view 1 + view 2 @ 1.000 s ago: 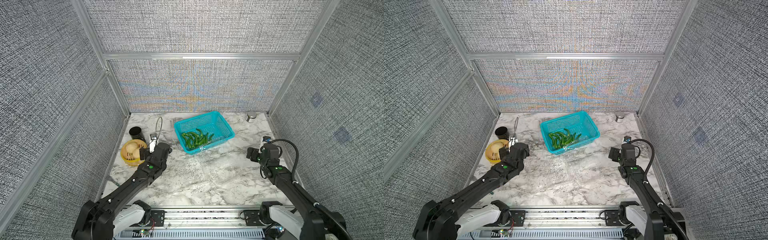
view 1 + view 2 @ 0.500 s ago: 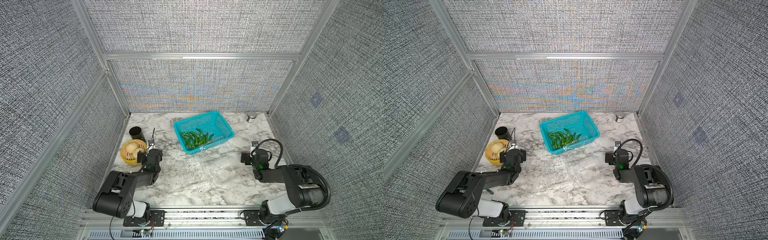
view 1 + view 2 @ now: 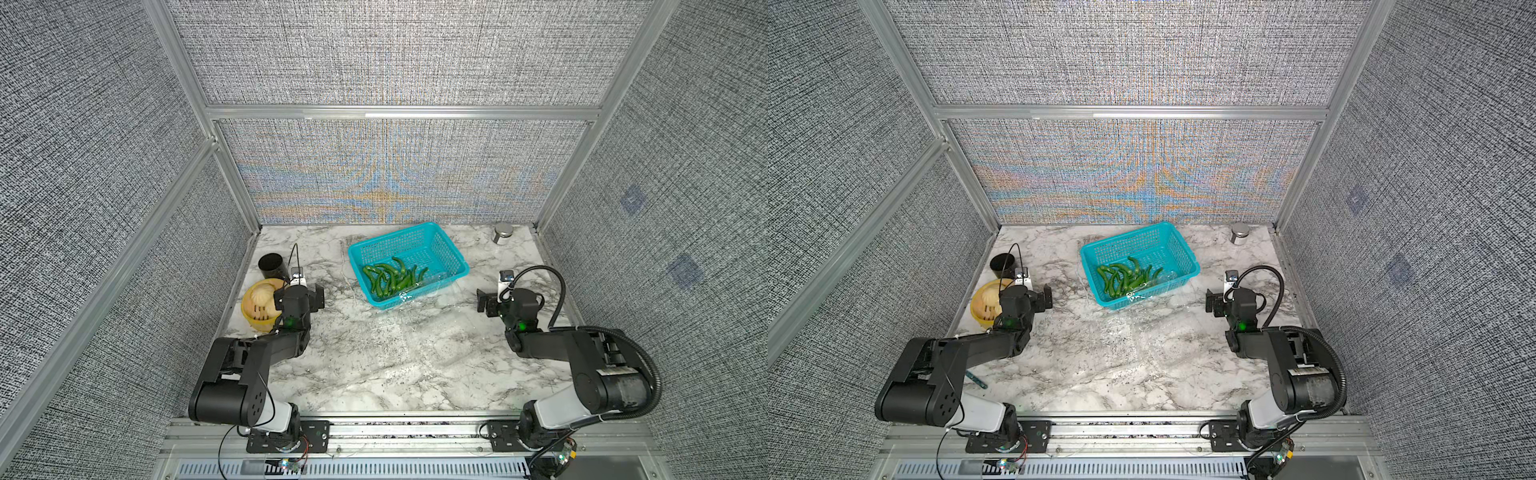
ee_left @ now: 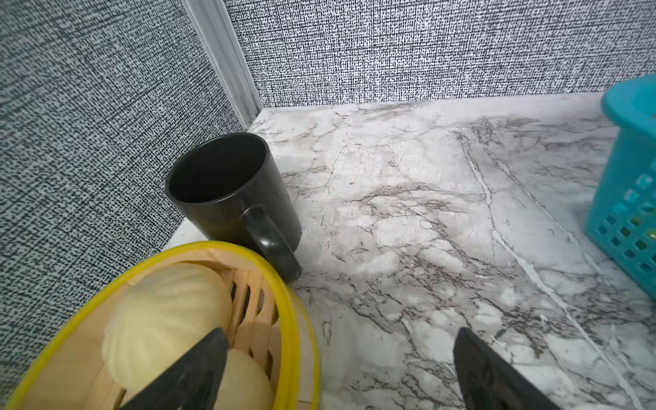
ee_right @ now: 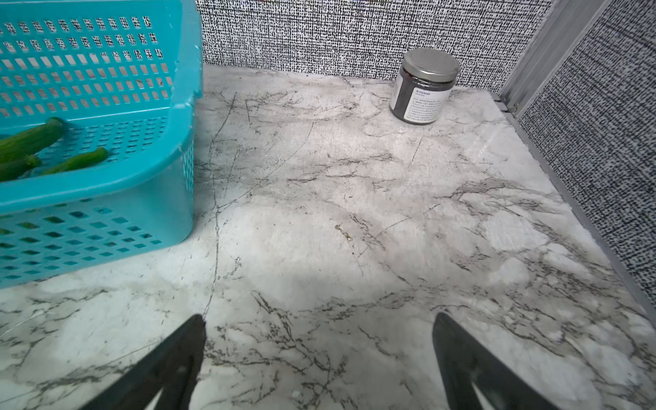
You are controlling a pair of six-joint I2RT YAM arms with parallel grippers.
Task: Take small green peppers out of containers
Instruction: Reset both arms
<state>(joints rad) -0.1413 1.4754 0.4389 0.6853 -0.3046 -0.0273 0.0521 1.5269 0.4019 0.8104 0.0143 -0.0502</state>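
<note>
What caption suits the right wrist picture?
Open right gripper over marble table; teal basket of green peppers, jar near wall.

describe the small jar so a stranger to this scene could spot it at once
Start at the teal basket at the back of the marble table. Look to the far right corner, where the jar stands alone. Only it has a silver lid and white label.

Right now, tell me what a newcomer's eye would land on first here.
The teal basket at the back middle of the marble table, with glossy green peppers heaped in its near corner. Next, the yellow steamer of buns by the black mug at the table's left edge, close to the open left claw.
</note>
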